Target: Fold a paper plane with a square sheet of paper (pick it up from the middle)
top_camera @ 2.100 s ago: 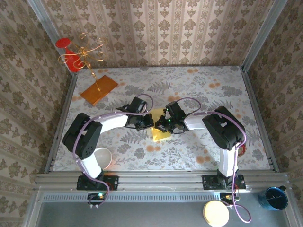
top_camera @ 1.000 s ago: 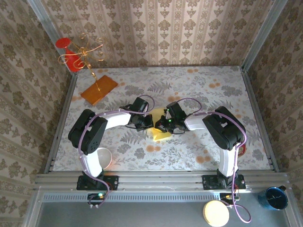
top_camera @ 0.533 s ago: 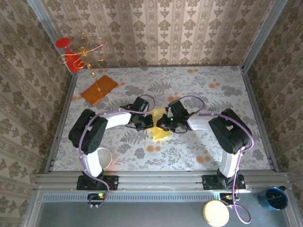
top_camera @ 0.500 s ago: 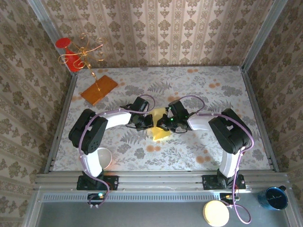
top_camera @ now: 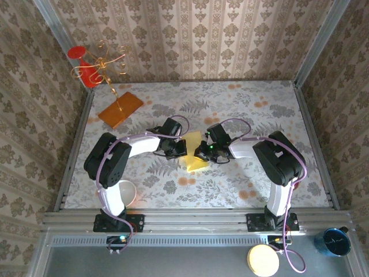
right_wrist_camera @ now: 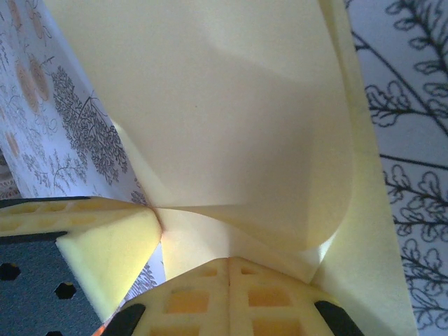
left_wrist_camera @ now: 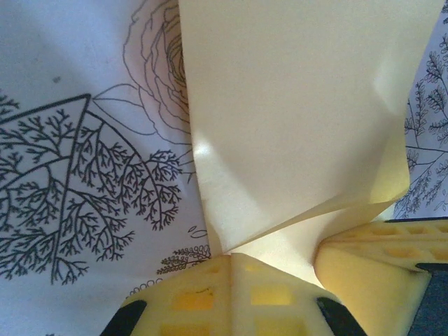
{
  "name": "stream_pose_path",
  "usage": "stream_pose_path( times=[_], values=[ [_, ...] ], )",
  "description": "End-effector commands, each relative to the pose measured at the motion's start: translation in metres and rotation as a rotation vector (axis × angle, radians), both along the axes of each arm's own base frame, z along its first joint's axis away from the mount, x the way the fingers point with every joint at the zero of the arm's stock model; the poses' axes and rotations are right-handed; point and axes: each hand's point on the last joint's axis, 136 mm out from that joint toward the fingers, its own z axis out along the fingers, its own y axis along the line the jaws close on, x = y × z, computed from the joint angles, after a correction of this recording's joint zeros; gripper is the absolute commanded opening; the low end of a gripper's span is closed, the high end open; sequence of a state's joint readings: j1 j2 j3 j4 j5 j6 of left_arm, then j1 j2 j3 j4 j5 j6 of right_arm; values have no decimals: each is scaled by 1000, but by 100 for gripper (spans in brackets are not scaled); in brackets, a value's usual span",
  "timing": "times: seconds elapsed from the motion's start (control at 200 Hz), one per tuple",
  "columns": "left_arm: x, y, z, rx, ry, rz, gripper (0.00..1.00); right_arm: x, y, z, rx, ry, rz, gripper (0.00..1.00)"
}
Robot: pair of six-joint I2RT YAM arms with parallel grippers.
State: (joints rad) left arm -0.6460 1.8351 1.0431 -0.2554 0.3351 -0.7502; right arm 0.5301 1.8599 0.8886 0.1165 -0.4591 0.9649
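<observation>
Floral-printed tablecloth (top_camera: 248, 109) covers the table. Nearest, a white bowl (top_camera: 129, 194). At centre, the left gripper (top_camera: 182, 149) and right gripper (top_camera: 200, 154) each pinch the pale-yellow square sheet of paper (top_camera: 195, 164), closed tight; wrist views reveal its smooth curling folds between yellow foam pads (left_wrist_camera: 231, 294). Farthest, an orange board (top_camera: 120, 109).

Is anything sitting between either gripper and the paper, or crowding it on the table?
Nothing visible does. The left gripper and the right gripper are both shut on the paper itself, which bends up between them. The orange board and the bowl sit well off to the left.
</observation>
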Motion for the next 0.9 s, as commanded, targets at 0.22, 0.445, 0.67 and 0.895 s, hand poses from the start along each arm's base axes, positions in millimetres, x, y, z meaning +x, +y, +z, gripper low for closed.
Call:
stream_pose_path(
  times=[0.22, 0.445, 0.67, 0.895],
  values=[
    [-16, -13, 55, -64, -131, -67, 0, -33, -35, -54, -155, 163, -54, 2],
    [-49, -27, 48, -104, -81, -94, 0, -39, -38, -58, -160, 197, -63, 1],
    [-61, -32, 24, -88, -21, -107, 0, -40, -39, -60, -159, 211, -69, 1],
    [-62, -35, 11, -76, 12, -121, 0, -40, -41, -59, -155, 214, -76, 2]
  ],
)
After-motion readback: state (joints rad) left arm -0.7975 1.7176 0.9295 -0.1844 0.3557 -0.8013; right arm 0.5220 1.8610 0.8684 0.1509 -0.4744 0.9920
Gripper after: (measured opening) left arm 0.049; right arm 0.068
